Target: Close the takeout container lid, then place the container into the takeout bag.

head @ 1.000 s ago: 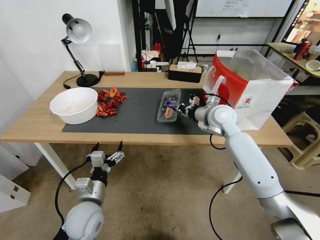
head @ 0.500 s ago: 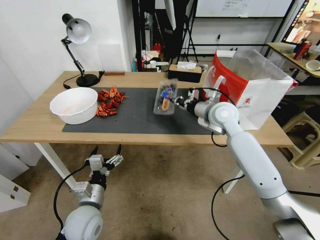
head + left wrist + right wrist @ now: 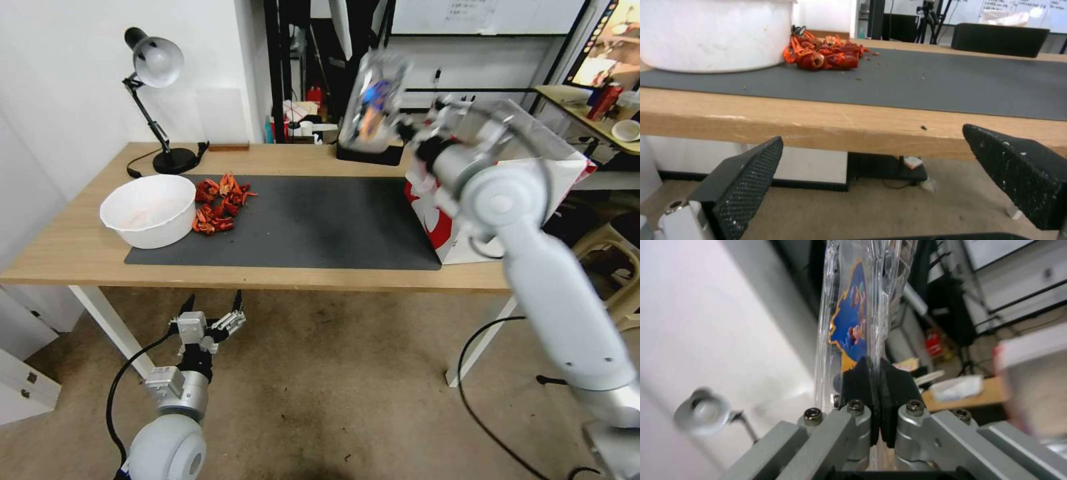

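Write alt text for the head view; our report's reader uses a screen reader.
The right gripper holds the clear takeout container in the air above the table's far edge, beside the red-and-white takeout bag. The left gripper hangs open below the table's near edge; a white bowl sits at the dark mat's left end.

A: The takeout container (image 3: 373,100) is clear plastic, and its label (image 3: 852,330) is blue edged with orange.

B: The takeout bag (image 3: 445,230) is red and white. The bowl (image 3: 148,210) is white, beside an orange-red heap of shells (image 3: 219,202).

A: The mat (image 3: 313,223) is dark grey on the light wood table (image 3: 73,240).

B: The right gripper (image 3: 876,386) has black pads on grey metal. The left gripper (image 3: 907,180) has black pads with a dotted texture.
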